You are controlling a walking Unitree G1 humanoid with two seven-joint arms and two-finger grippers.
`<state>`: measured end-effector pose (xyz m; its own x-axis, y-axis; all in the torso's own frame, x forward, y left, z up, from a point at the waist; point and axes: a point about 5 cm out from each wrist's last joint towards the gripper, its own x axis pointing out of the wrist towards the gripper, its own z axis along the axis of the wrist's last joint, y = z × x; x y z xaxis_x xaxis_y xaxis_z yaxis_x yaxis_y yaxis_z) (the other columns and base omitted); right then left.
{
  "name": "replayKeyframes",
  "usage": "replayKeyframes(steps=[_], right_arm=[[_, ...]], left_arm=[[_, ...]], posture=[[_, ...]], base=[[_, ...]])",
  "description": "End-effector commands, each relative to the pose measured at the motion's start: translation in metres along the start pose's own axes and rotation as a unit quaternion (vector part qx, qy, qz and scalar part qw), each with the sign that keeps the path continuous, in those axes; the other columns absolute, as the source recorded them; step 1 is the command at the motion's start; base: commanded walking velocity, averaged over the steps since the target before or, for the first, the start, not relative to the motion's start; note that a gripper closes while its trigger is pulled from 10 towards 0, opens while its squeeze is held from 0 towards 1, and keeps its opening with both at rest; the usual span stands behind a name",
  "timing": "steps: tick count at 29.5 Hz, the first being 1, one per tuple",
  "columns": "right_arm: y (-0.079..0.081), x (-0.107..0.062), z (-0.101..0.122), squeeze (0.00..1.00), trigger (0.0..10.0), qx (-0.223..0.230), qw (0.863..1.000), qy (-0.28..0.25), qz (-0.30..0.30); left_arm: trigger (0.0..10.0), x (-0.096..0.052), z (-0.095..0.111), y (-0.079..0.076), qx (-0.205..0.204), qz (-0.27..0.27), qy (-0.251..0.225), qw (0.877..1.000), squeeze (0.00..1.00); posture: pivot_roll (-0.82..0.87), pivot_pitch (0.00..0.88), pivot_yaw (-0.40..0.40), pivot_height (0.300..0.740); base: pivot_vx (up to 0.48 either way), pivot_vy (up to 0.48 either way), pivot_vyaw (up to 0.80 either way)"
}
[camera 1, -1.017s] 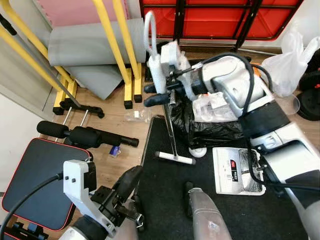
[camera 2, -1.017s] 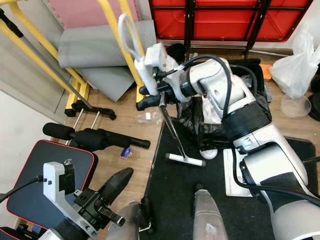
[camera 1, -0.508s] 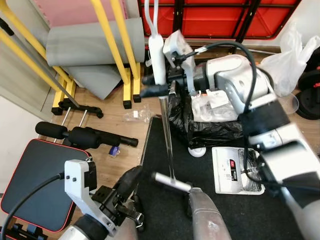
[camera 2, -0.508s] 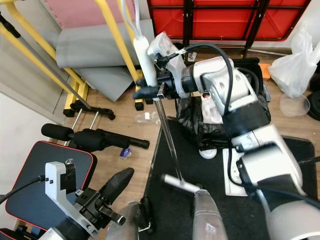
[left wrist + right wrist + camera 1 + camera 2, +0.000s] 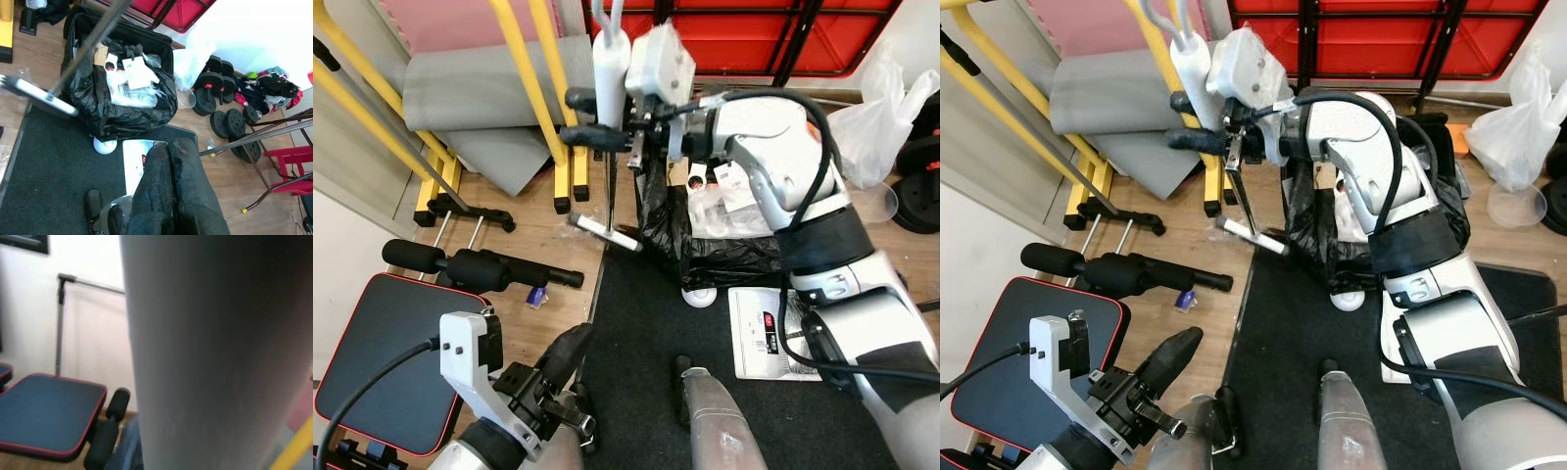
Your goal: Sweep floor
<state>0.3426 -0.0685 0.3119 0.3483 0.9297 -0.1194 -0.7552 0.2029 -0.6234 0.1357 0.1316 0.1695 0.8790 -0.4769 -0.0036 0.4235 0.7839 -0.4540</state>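
Note:
My right gripper (image 5: pixel 590 117) is shut on the white handle (image 5: pixel 609 69) of a sweeper, held high over the far edge of the black mat (image 5: pixel 646 323). A thin metal rod runs down from the handle to a narrow bar head (image 5: pixel 605 232). That head hangs tilted over the wooden floor (image 5: pixel 533 235) at the mat's far left corner, beside the black rubbish bag (image 5: pixel 724 250). The white handle (image 5: pixel 215 352) blocks most of the right wrist view. Low at my left, the left gripper (image 5: pixel 570 351) is idle, its fingers (image 5: pixel 168 186) pressed together.
A padded bench (image 5: pixel 382 352) and black foam rollers (image 5: pixel 480 266) lie at the left. Yellow frame legs (image 5: pixel 566 147) and grey mats (image 5: pixel 489 88) stand behind. A white scale (image 5: pixel 769 333) rests on the mat. A small blue scrap (image 5: pixel 538 294) lies on the wood. Dumbbells (image 5: pixel 220 93) sit to the right.
The right arm swung the sweeper: its head went from the mid mat toward me, then out to the mat's far left corner. The handle moved left and stands more upright.

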Motion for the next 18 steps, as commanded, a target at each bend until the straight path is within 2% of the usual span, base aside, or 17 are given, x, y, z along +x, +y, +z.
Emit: replayKeyframes(steps=[1,2,3,7,12,18], right_arm=[[0.006,-0.003,-0.002,0.0,10.0,-0.031,0.999,0.027,0.023],[0.006,-0.003,-0.002,0.0,10.0,-0.031,0.999,0.027,0.023],[0.015,-0.011,-0.016,0.0,10.0,-0.019,0.996,0.065,0.05],[0.023,-0.02,-0.026,0.0,10.0,-0.014,0.992,0.098,0.08],[0.023,-0.033,-0.036,0.0,10.0,0.019,0.985,0.141,0.097],[0.021,-0.043,-0.031,0.0,10.0,0.049,0.98,0.15,0.121]], left_arm=[[10.0,-0.002,-0.004,0.002,-0.005,0.01,0.012,1.0,0.0],[10.0,-0.002,-0.004,0.002,-0.005,0.01,0.012,1.0,0.0],[10.0,-0.002,-0.004,0.002,-0.005,0.01,0.011,1.0,0.0],[10.0,-0.002,-0.004,0.003,-0.005,0.01,0.011,1.0,0.0],[10.0,-0.001,-0.005,0.003,-0.005,0.009,0.011,1.0,0.0],[10.0,0.0,-0.005,0.003,-0.006,0.009,0.01,1.0,0.0]], posture=[[-0.07,0.339,0.017,0.74],[-0.07,0.339,0.017,0.74],[-0.08,0.339,0.015,0.74],[-0.08,0.341,0.016,0.74],[-0.08,0.339,0.015,0.74],[-0.09,0.337,0.011,0.74]], base=[[0.0,0.0,0.0],[0.0,0.0,0.0],[0.0,0.0,0.0],[0.0,0.0,0.0],[0.0,0.0,0.0],[0.0,0.0,0.0]])
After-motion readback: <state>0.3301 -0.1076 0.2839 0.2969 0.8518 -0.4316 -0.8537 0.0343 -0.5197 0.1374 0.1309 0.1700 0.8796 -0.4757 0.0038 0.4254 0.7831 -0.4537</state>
